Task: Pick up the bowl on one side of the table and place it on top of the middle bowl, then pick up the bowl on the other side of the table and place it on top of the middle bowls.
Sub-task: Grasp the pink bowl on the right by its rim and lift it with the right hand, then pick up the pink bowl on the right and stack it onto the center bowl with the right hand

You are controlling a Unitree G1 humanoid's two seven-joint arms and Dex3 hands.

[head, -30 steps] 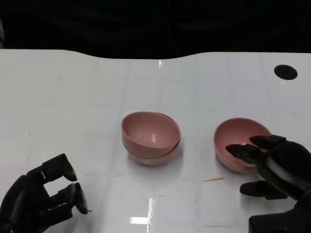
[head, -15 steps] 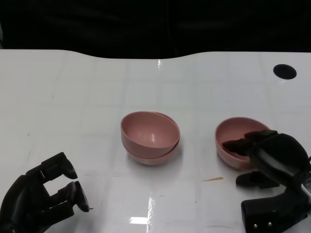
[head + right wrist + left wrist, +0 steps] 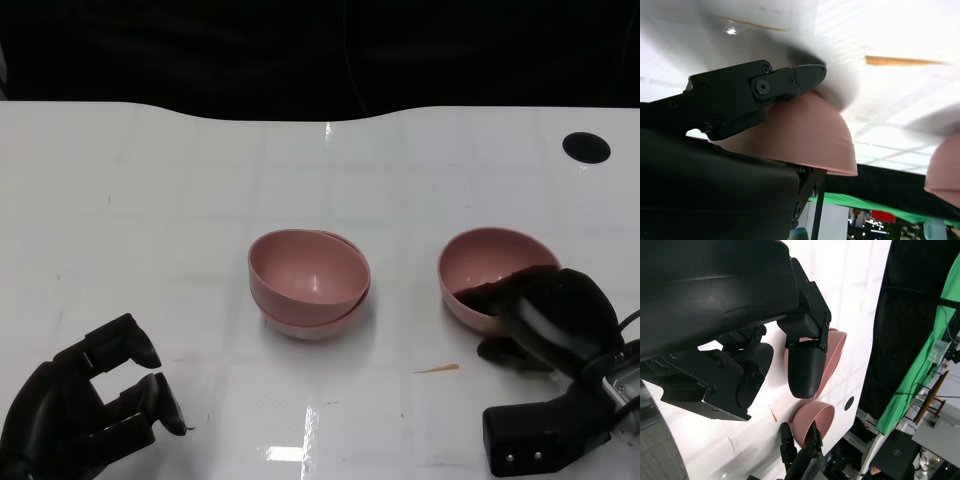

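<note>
— So, where are the fingers (image 3: 478, 297) of the right hand (image 3: 540, 315)?
— Hooked over the near rim of the pink plastic bowl on the right (image 3: 485, 275), closing on it; the wrist view shows one pressed against its outer wall. That bowl tilts, with its opening turned toward the robot.
— And the left hand (image 3: 85, 405)?
— Low at the near left, fingers curled inward around nothing, resting apart from every bowl.
— What surrounds them?
— A glossy white counter (image 3: 150, 200) with faint grid lines and a round black hole (image 3: 587, 147) at its far right. A thin tan sliver (image 3: 438, 369) lies just beside the right hand. Behind the counter hangs black drapery, and the left wrist view shows green cloth beyond.
— The middle?
— Two smooth, matte pink bowls, nested as a stack (image 3: 309, 283) at the centre, the upper one seated slightly askew. It stands well apart from the bowl on the right.
</note>
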